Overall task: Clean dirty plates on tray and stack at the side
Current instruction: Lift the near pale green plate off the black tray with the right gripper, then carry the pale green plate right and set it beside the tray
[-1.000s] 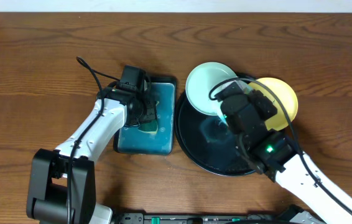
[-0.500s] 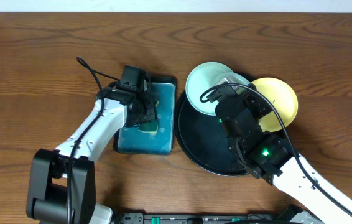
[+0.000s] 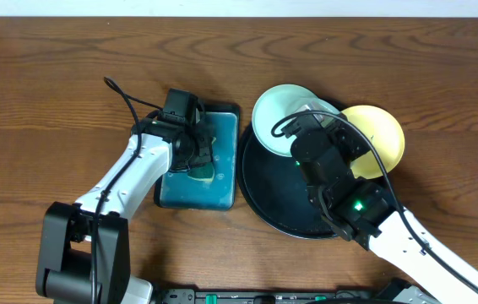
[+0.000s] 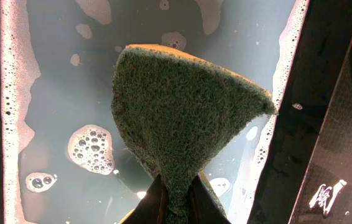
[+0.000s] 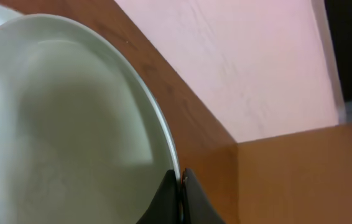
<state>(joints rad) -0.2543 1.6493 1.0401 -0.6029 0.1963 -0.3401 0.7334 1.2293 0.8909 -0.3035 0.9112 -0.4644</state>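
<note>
Left gripper [image 4: 171, 200] is down over the teal sponge tray [image 3: 222, 187], jaws pinched tight on the narrow end of a green scouring sponge [image 4: 182, 118]. The sponge fans out wide above soapy water dotted with foam. Over on the other side, the right gripper [image 5: 179, 180] has its fingers closed right together on the rim of a pale mint plate [image 5: 58, 124]. From the wrist, that plate is tipped up, with wood and a pale wall behind it. From above, the mint plate [image 3: 274, 118] sits at the far left edge of the big black tray [image 3: 268, 198], overlapping its rim, partly under the right arm. The yellow plate [image 3: 381, 135] lies at the tray's far right edge, also overhanging the rim. Brown wood-grain tabletop [image 3: 53, 101] stretches out on both sides of the two trays.
</note>
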